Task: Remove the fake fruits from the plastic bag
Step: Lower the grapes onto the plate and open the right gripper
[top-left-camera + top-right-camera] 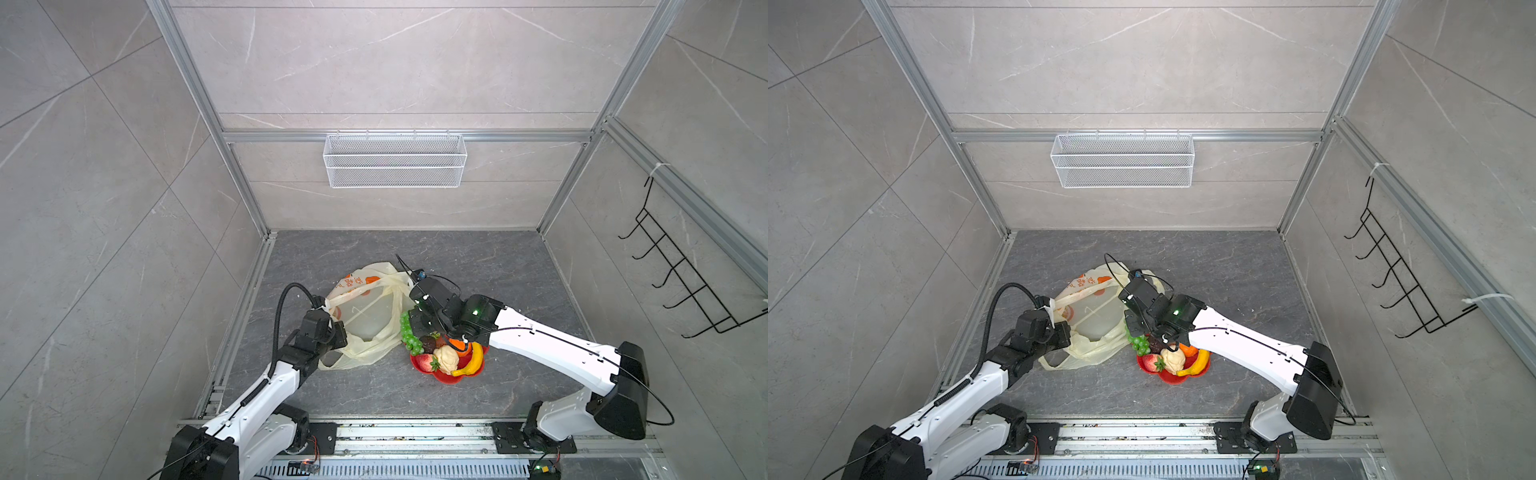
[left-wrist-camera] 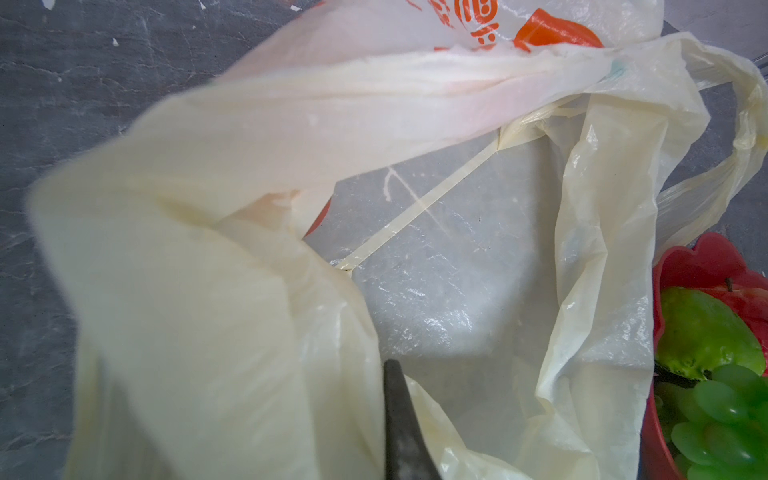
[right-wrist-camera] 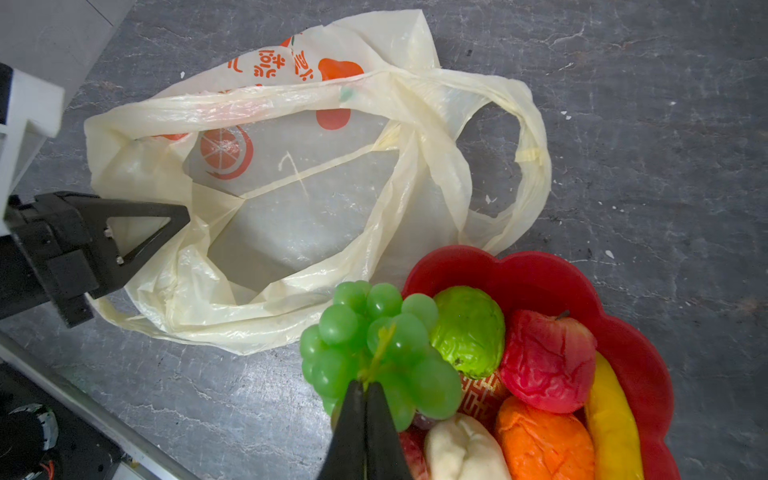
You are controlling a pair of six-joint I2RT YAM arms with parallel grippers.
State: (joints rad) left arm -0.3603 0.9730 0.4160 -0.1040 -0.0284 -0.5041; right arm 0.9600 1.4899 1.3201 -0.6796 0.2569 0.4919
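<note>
Right wrist view: my right claw [image 3: 365, 386], fully closed, holds the green plastic grape bunch [image 3: 345, 324] by its stem, red flower-shaped plate [image 3: 540, 266] just beside.

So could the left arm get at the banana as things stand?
Probably not. The left gripper is shut on the bag at its rim, and the banana lies at the far side of the plate, with the right gripper, shut on the grapes, in between.

Twin overhead views; close wrist views, both over bag [image 2: 208, 332]
</note>
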